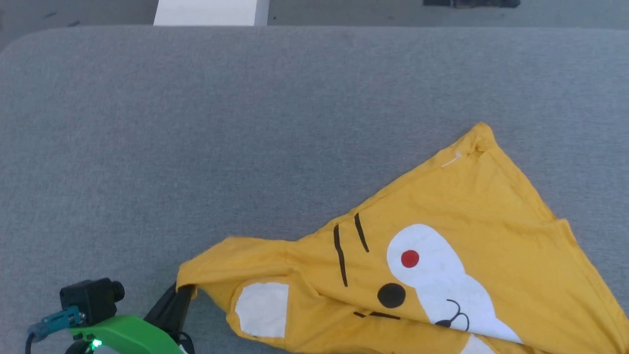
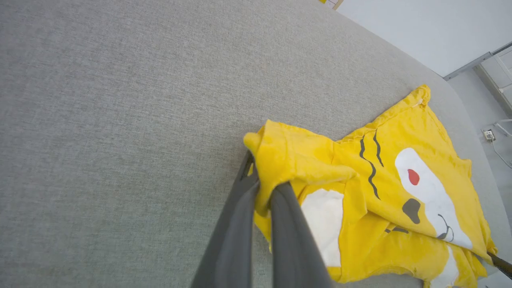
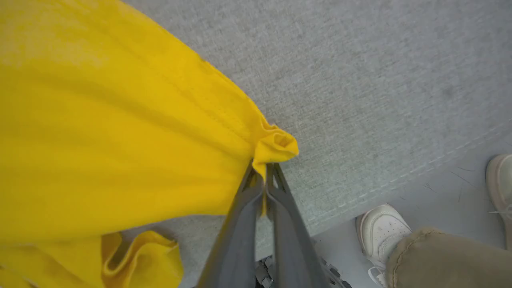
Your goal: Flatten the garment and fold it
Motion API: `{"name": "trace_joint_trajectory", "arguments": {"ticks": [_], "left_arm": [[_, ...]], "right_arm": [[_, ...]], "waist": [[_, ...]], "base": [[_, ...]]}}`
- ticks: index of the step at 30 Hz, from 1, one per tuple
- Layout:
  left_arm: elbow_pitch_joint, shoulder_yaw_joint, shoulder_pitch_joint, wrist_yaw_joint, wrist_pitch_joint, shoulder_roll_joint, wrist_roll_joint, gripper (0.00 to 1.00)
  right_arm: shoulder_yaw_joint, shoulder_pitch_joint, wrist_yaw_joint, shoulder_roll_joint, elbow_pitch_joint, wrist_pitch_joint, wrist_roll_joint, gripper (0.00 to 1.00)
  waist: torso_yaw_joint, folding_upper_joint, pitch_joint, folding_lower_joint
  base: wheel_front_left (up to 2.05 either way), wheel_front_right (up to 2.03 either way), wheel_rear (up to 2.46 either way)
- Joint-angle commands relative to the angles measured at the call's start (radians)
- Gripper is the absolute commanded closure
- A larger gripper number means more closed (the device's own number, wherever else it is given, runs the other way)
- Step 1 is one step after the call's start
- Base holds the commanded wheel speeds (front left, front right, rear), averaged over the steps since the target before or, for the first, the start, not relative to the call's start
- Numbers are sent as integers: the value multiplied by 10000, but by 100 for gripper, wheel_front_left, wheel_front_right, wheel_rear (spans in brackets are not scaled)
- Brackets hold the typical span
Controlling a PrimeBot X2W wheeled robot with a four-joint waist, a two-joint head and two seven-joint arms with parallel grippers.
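1. L gripper (image 1: 183, 291): fingers clamped tight on a bunched corner of the garment (image 1: 467, 221), just beside the white sleeve patch (image 1: 263, 309), at head view's lower left.
2. R gripper (image 3: 265, 170): also pinched closed, on a small fold of yellow hem; cloth stretches off to its wrist view's left.
3. Garment lies part-spread on gray padded surface (image 1: 196, 123), toward near edge, right of centre.
4. Print faces up: white oval w/ red dot (image 1: 410, 258), black stripes, black nose.
5. One corner points away from robot; folds bunch along near side.
6. R wrist view: person's white shoe (image 3: 382, 230) & tan trouser leg (image 3: 440, 256) on floor beside the surface.
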Motion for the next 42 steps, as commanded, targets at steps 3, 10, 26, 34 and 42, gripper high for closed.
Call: {"name": "trace_joint_trajectory", "arguments": {"ticks": [3, 10, 26, 34, 42], "left_arm": [[135, 127, 175, 23, -256, -131, -208, 100], [350, 32, 203, -26, -378, -188, -141, 100], [526, -707, -1621, -282, -330, -581, 503, 100], [729, -1006, -2162, -365, -340, -868, 614, 100], [959, -1025, -2283, -400, -411, -944, 579, 100]], "right_arm": [[551, -72, -13, 41, 826, -476, -40, 100], [716, -983, -13, 42, -491, -742, -524, 0], [3600, -6455, -13, -1731, -445, 2079, -1245, 0], [3913, -7458, -13, -2343, 1194, 2183, -1663, 0], [4242, -7327, -13, -2454, 1863, 3279, -1466, 100]], "waist": [[-424, 0, -638, 1], [-333, 0, -869, 1], [1198, 0, 1212, 1], [1910, 0, 1871, 1], [2057, 0, 1941, 1]], "base": [[0, 0, 0], [0, 0, 0], [0, 0, 0], [0, 0, 0], [0, 0, 0]]}}
